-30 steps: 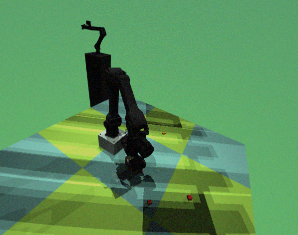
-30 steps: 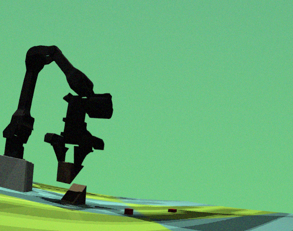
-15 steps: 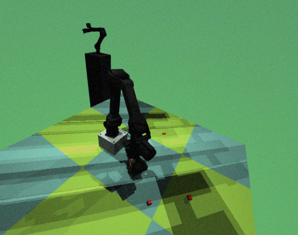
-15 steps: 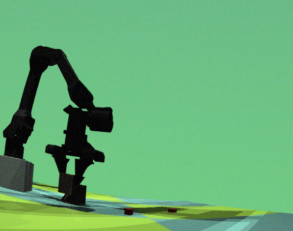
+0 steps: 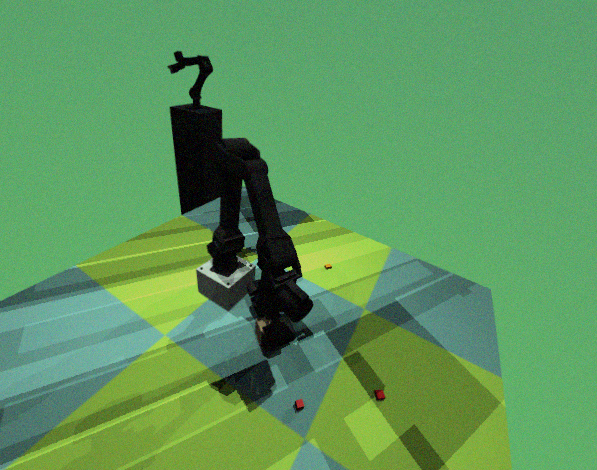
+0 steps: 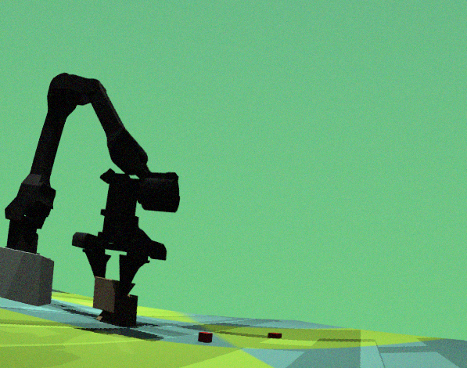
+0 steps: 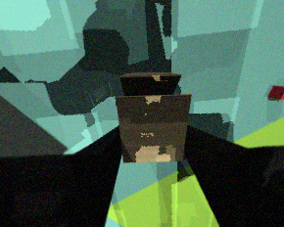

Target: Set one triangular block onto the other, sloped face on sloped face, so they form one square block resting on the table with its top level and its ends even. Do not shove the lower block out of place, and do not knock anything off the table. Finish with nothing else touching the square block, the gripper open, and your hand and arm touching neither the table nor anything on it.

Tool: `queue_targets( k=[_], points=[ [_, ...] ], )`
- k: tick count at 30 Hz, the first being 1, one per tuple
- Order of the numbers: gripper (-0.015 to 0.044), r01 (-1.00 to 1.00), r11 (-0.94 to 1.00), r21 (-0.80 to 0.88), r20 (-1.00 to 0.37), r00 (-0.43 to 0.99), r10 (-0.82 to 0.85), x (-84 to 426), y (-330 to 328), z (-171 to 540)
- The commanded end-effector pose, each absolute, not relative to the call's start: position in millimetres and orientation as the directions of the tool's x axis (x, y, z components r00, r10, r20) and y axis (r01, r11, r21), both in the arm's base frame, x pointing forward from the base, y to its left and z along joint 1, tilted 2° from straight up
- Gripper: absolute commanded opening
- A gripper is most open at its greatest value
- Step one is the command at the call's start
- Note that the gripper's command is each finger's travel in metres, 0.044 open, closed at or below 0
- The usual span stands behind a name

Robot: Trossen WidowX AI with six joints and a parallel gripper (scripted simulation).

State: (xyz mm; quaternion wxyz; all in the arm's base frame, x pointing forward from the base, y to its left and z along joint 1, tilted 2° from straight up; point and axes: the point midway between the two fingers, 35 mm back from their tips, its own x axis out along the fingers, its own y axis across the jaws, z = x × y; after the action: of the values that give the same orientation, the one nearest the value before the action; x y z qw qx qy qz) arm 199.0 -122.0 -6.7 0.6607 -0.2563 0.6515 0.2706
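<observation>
My gripper is shut on the upper triangular block, its fingers on two opposite sides. This brown block has its flat face up and looks roughly level. It hangs low over the lower triangular block, on the robot base's side of it. Its top stands higher than the lower block's top edge, and its lower edge is off the table. The lower block rests on the table, mostly in shadow. Whether the sloped faces touch is hidden. In the top view the arm mostly covers both blocks.
Two small red blocks lie beyond the triangular blocks, one nearer and one farther. A small orange block lies farther back. The grey robot base stands behind the gripper.
</observation>
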Motion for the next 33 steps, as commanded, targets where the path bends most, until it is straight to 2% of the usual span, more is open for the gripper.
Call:
queue_targets(
  k=[1,33],
  points=[
    [0.0000,-0.689,0.725,0.010,-1.000,0.011,0.024,199.9,-121.8,-6.0],
    [0.0000,-0.687,0.726,0.006,-1.000,0.016,0.024,204.2,-118.3,-16.9]
  ],
)
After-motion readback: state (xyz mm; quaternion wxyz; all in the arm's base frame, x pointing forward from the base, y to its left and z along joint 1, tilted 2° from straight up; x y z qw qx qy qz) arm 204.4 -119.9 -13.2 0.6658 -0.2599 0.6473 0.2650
